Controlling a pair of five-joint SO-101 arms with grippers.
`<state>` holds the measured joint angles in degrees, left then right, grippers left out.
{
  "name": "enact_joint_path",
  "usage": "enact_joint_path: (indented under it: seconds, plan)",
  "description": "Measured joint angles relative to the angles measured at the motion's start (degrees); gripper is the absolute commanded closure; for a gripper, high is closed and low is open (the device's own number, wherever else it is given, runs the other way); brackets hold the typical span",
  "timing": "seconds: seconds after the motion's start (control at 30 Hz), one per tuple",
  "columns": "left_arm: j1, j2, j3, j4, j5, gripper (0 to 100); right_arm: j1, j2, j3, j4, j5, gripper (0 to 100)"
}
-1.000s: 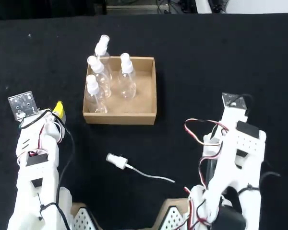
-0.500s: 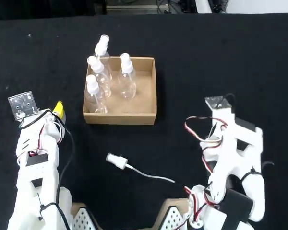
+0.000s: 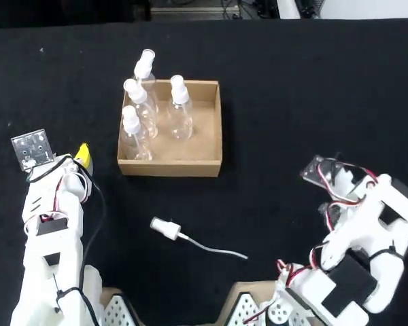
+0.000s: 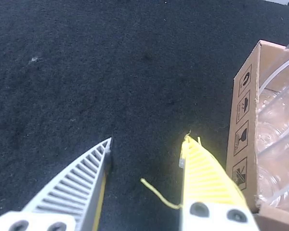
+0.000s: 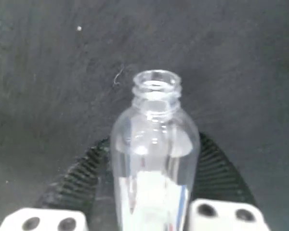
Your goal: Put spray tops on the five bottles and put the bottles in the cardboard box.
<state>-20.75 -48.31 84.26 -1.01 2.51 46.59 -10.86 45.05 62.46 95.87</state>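
The cardboard box [image 3: 214, 136] stands left of centre and holds several clear bottles [image 3: 179, 109] with white spray tops. A loose spray top [image 3: 166, 227] with its long tube lies on the black table in front of the box. In the right wrist view, a clear bottle [image 5: 154, 144] with a bare neck sits between the black fingers [image 5: 82, 178] of my right gripper [image 5: 151, 183], which is about half open. That gripper [image 3: 326, 173] is at the front right. My left gripper [image 4: 148, 139] is open over bare table just left of the box [image 4: 245, 125], also seen from above [image 3: 71, 159].
The black tablecloth [image 3: 292, 81] covers the whole surface. Open room lies right of the box and between the two arms. The arm bases [image 3: 245, 309] sit at the front edge.
The right arm has swung right with its gripper. The left arm, box and loose spray top have not moved.
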Motion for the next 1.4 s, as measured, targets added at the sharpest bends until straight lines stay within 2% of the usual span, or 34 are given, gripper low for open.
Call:
enact_joint_path:
  seconds: [0.23,0.47,0.63,0.8,0.93,1.17,1.27,1.4]
  plan:
    - [0.0,0.0,0.0,0.0,0.0,80,0.62,0.0,0.0,0.0,-0.18,59.3]
    - [0.0,0.0,0.0,0.0,0.0,80,-1.32,0.53,-6.24,7.03,-11.34,59.2]
    - [0.0,0.0,0.0,0.0,0.0,80,-1.49,0.7,-6.51,5.45,-12.66,59.2]
    - [0.0,0.0,0.0,0.0,0.0,80,-1.58,0.7,-0.18,0.7,-12.84,59.6]
    - [0.0,0.0,0.0,0.0,0.0,80,-1.58,0.7,4.04,-5.89,-12.84,67.9]
    - [0.0,0.0,0.0,0.0,0.0,80,-2.02,0.7,7.56,-10.81,-14.15,99.0]
    - [0.0,0.0,0.0,0.0,0.0,80,-3.25,-0.18,6.77,-11.08,-19.96,97.6]
    - [0.0,0.0,0.0,0.0,0.0,80,-6.59,-5.1,2.9,-8.09,-31.74,98.8]
